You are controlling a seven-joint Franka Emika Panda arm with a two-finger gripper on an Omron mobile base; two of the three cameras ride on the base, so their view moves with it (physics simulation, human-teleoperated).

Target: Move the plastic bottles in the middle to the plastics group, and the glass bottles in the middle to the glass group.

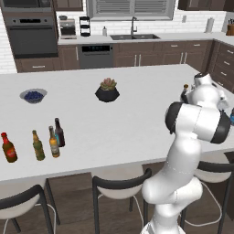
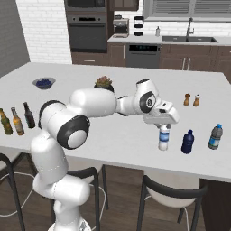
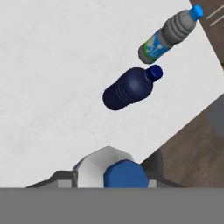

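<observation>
Nearest the hand camera, the gripper [image 3: 114, 177] straddles the clear water bottle [image 2: 164, 137], its dark fingertips [image 3: 61, 178] set narrow on either side of the bottle's shoulder. The bottle's matte blue cap [image 3: 126, 175] sits between them, so the bottle is held. In the right base view the bottle stands upright under the hand with its base at the counter; contact with the surface cannot be told.

The white stone counter [image 2: 113, 131] is smooth with faint marbling. Just beside the held bottle stands the dark blue bottle [image 2: 187, 141], opaque, rounded and ribbed, with a matching cap. Past it, near the counter's right edge, stands a grey translucent bottle [image 2: 215, 136] with a ridged body, bright blue cap and a blue-green label.

Well apart at the counter's left end, the amber beer bottle [image 1: 54, 142] and the dark brown beer bottle [image 1: 59, 132] stand close together, slim and long-necked. Left of them is the olive-green bottle [image 1: 38, 146], then the squat red-labelled bottle [image 1: 8, 148] with its red cap.

Farther back sit a faceted black planter [image 1: 107, 93] with a succulent, a shallow grey bowl [image 1: 33, 95] of dark berries, and two small shakers [image 2: 191, 99]. Beyond, dark wood cabinets [image 1: 137, 55] line the wall.
</observation>
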